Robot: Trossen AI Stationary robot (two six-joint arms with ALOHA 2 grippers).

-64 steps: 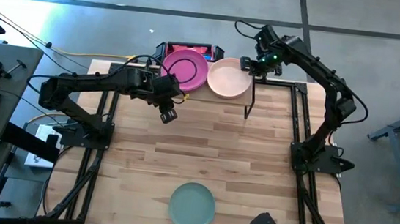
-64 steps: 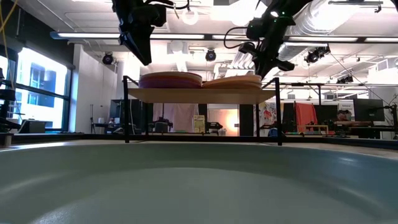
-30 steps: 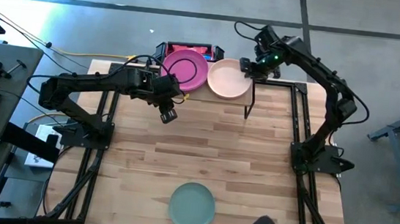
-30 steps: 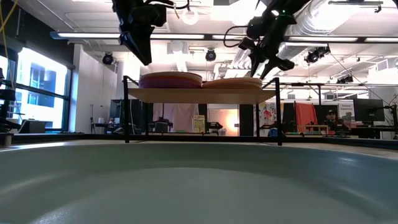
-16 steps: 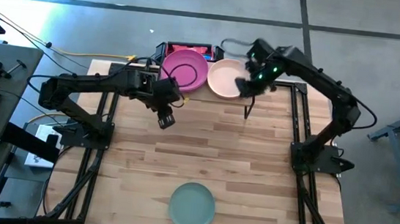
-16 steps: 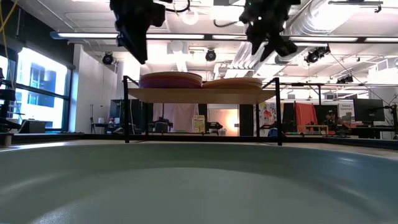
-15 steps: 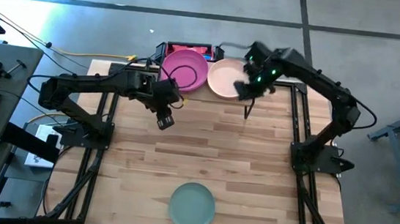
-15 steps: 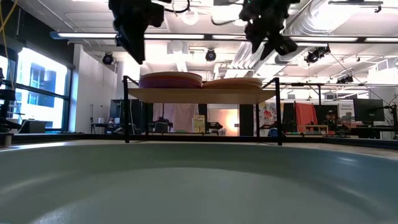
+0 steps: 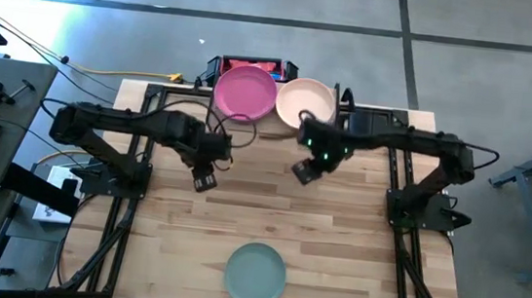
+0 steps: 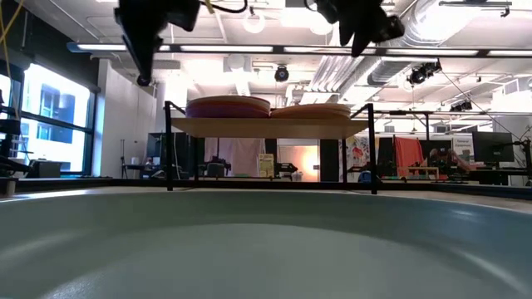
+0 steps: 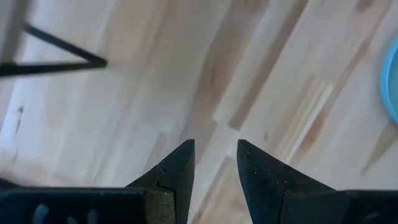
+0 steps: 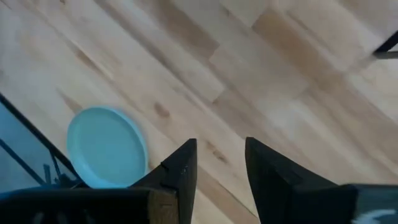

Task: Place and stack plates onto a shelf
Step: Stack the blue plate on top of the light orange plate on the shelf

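**One teal plate left on the table, both grippers empty above it**

The shelf [image 9: 275, 111] stands at the far edge of the table [image 9: 355, 236], and it already carries two stacks side by side: a pink plate [image 9: 245, 92] tops one, a peach plate [image 9: 306, 103] tops the other. In the low view the stacks sit level on the wooden top, so neither looks in need of correcting.

The teal plate [image 9: 255, 273] lies alone, well apart from the shelf at the table's near edge. It seems to be the last one to fetch.

The left gripper [image 9: 203, 180] hangs over bare wood just in front of the shelf, on the pink side. Its wrist view shows its fingers [image 11: 176, 171] parted with nothing between them. The right gripper [image 9: 304, 169] hangs in front of the shelf on the peach side, fingers [image 12: 180, 168] likewise spread and empty; its camera looks toward the teal plate, which suggests this arm is the one lined up for the pickup.
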